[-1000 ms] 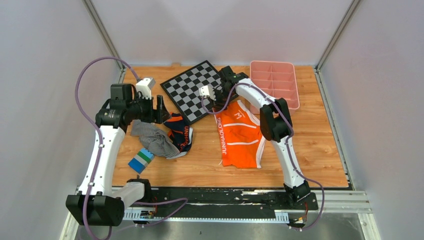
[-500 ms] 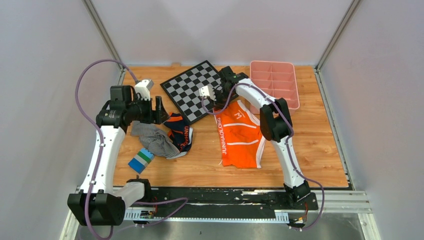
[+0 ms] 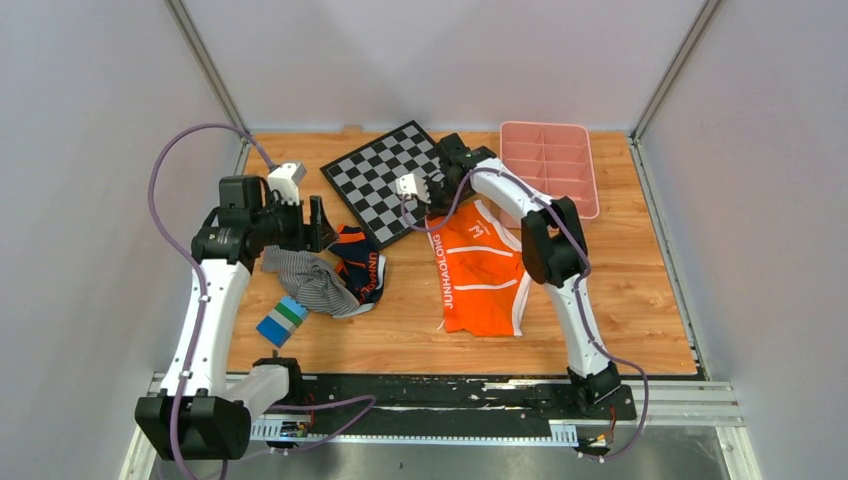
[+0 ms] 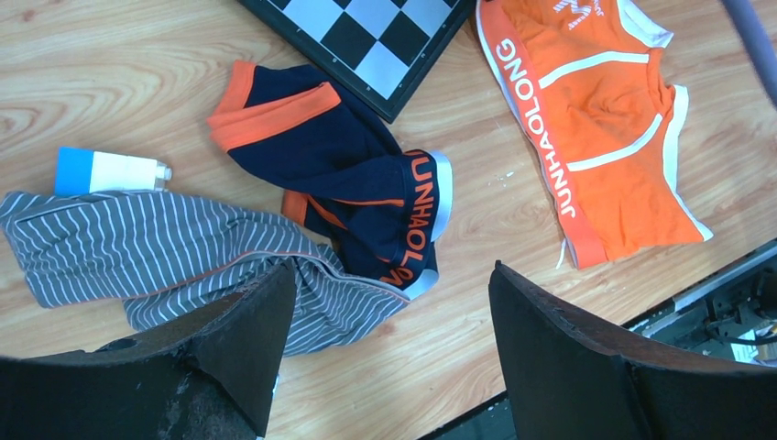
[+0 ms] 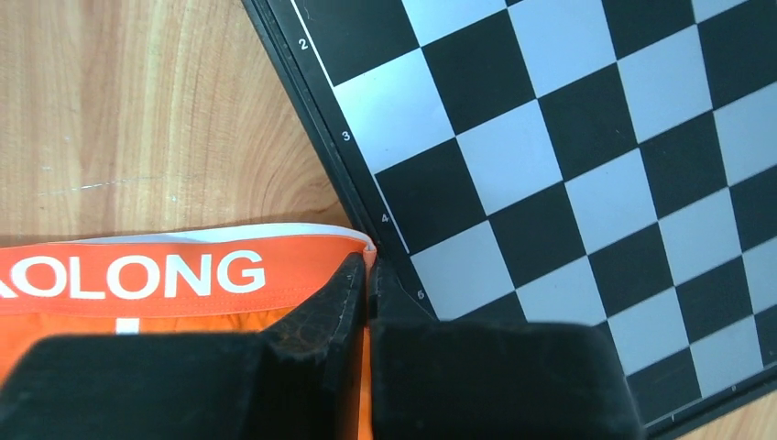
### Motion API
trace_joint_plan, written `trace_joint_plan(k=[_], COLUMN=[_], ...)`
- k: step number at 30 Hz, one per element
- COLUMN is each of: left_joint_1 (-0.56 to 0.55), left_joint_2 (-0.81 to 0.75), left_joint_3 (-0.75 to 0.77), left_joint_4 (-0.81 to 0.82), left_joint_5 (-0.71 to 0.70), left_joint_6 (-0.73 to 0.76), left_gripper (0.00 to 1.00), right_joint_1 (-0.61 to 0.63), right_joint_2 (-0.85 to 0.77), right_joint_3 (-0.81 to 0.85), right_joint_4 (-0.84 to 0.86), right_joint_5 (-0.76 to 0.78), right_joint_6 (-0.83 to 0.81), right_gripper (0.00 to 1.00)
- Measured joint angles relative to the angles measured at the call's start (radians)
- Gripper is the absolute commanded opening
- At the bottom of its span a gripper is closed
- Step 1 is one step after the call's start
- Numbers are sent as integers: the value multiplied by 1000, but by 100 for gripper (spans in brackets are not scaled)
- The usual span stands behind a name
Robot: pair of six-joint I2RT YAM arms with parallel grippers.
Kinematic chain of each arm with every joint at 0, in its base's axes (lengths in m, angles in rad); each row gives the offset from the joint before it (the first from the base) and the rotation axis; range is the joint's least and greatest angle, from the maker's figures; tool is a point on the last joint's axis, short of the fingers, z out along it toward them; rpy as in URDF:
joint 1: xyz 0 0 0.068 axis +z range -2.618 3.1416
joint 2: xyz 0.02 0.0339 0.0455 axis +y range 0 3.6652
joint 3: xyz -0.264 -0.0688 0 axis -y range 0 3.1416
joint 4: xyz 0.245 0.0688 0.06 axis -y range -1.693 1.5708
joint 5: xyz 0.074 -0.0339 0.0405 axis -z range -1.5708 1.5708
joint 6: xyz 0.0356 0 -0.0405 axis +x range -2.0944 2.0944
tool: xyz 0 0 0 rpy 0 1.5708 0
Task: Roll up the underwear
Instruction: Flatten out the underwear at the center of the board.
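Underwear (image 3: 480, 270) lies flat right of centre on a wooden table (image 3: 640, 300). The table is boxed in by pale grey walls (image 3: 450, 60) on three sides, with a black rail (image 3: 430, 385) along the near edge. Bolted to the rail are the left arm (image 3: 205, 300) and right arm (image 3: 575, 300), two in all.

On the table there are three garments, one box, one chessboard and one tray. Nearest, on the left, is the small blue, green and white box (image 3: 281, 320). Just beyond it is the striped garment (image 3: 305, 278), bunched and touching the crumpled navy pair (image 3: 360, 262) on its right. The orange pair lies apart from both, across a strip of bare wood.

Its long axis runs near to far, leaning slightly. The lettered waistband forms the left edge, facing the navy pair, and the white-trimmed leg openings face right. The logo is at the far end.

The left gripper (image 4: 392, 275) hangs above the navy pair and striped garment, its fingers spread wide and holding nothing. The right gripper (image 5: 368, 275) is pinched tight on the far corner of the orange waistband, right at the edge of the chessboard (image 3: 385, 175).

The chessboard sits at an angle in the far middle. The pink divided tray (image 3: 592, 170) is at the far right.
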Motion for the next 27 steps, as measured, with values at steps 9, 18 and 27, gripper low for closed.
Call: trace_joint_plan(k=[9, 18, 27], left_joint_1=[-12, -340, -468], left_joint_2=[56, 148, 406], left_joint_3=[-46, -105, -155], left_joint_4=[76, 277, 496], left_joint_5=[39, -33, -63], left_joint_6=[-24, -21, -137], left_gripper=[78, 77, 69], right_joint_1=[-6, -89, -129], right_joint_2=[-259, -605, -646], right_joint_3=[-159, -371, -549], right_joint_4=[94, 267, 309], right_joint_5=[13, 53, 97], right_joint_6=[214, 526, 687], right_gripper=[0, 0, 0])
